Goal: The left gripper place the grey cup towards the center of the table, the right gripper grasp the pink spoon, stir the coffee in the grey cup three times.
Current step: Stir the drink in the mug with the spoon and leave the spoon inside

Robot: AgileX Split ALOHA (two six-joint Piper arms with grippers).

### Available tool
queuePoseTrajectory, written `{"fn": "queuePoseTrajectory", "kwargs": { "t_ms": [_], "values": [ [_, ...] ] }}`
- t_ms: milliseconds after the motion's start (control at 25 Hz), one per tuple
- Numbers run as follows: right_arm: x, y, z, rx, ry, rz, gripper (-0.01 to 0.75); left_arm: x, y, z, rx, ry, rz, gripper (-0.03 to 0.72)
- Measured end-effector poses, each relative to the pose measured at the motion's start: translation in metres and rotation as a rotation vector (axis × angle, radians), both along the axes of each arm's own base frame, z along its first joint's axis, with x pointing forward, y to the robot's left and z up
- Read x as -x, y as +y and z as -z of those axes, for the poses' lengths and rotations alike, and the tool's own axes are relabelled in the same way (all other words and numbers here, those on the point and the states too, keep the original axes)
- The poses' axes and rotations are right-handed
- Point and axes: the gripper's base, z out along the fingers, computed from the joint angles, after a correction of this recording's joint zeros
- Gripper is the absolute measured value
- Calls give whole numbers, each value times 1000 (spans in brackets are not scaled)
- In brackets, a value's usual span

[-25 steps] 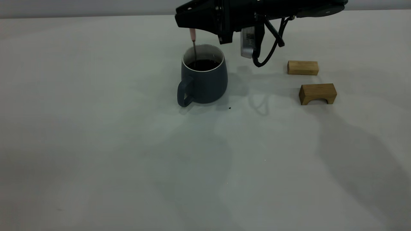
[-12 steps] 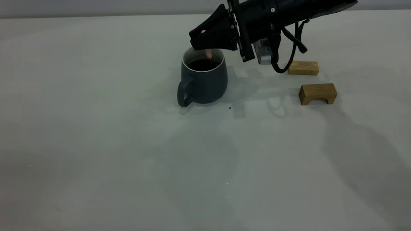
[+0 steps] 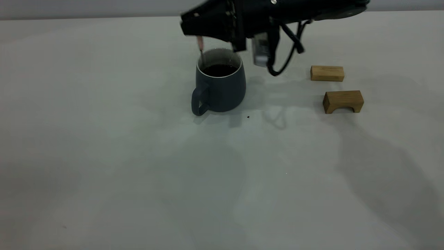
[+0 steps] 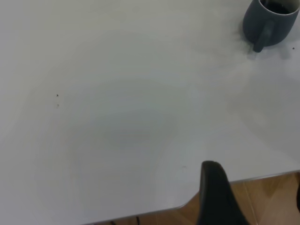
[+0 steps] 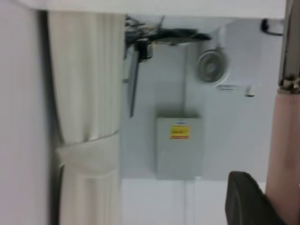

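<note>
Grey cup (image 3: 220,86) stands upright on the table (image 3: 138,166), nearer the far edge than the near one, roughly midway between the side edges; dark slate matte body widening toward the base, white interior and rim, loop handle turned toward the near-left. No writing legible on it. Coffee (image 3: 219,70), near-black, sits below the rim. Right gripper (image 3: 198,27) hangs just above the cup's far-left rim, clamped on the pink spoon (image 3: 201,48); pale pink handle points up into the fingers, grey neck dips inside the cup at its left wall. Right wrist view: a grey box carrying a yellow label (image 5: 179,132), text unreadable. Two tan wooden blocks (image 3: 327,73) (image 3: 343,101) lie well apart from the cup toward the right edge. Left gripper is parked past the near-left table edge; one finger (image 4: 215,197) shows, spread indeterminable. Wide bare surface toward the near and left edges.
</note>
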Motion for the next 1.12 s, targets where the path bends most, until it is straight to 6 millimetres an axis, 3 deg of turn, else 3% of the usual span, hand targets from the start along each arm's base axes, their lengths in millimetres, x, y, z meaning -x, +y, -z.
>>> {"fn": "queuePoseTrajectory", "kwargs": {
  "t_ms": [280,560,880,1120],
  "values": [
    [-13,-15,7,95,-89,92,129,0,0,0,0,0,0,481],
    [-13,-41,7,99,-177,-22,129,0,0,0,0,0,0,481],
    [0,-41,13,170,-206,-178,129,0,0,0,0,0,0,481],
    [3,-35,11,176,-194,-199,129,0,0,0,0,0,0,481]
  ]
}}
